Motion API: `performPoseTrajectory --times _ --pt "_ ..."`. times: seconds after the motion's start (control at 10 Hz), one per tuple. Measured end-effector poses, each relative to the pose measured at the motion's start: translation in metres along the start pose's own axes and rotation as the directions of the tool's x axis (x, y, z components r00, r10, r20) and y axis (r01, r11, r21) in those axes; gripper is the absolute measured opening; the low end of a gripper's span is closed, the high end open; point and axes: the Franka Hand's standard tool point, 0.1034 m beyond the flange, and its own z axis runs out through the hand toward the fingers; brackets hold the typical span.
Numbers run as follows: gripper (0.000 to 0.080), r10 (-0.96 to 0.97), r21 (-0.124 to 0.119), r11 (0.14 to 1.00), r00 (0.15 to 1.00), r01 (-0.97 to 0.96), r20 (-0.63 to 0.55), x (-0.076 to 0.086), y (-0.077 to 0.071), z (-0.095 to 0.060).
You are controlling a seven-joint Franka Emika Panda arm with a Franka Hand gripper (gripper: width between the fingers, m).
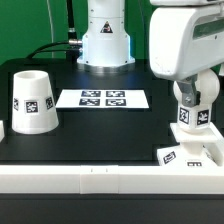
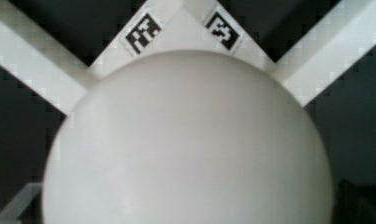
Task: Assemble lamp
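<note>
In the exterior view the shade stands alone on the black table, wide end down, at the exterior view's left, well apart from the rest. The marker board lies flat in the middle, behind it the pedestal. At the exterior view's right the arm comes down over the base, which lies flat near the table's front edge. A white tagged part, most likely the bulb, stands upright on the base, right under the arm. The pincer sits around its top; its fingers are hard to make out here, so I cannot tell from this view whether they touch it.

In the wrist view the bulb fills the picture as a smooth white egg shape, with two tags beyond it. The two grey fingers show at the bottom corners, close beside the bulb's flanks, but the pincer stands wide and grips nothing.

My judgement: the bulb seems set in or on the base, though whether it is fully seated is hidden. The shade is untouched; placing it over the bulb is what is left.
</note>
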Motion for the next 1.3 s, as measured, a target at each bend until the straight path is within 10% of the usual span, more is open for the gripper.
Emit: performPoseTrajectory --times 0.5,0.8,1.3 --pt "0.0698 -0.367 -0.014 0.93 0.93 0.367 0.028 -0.003 0.003 0.001" --pt "0.0698 -0.637 -0.028 0.768 0.767 0.64 0.082 -0.004 0.008 0.0" --pt "0.0698 -0.886 0.014 0.448 0.442 0.894 0.143 -0.009 0.014 -0.001"
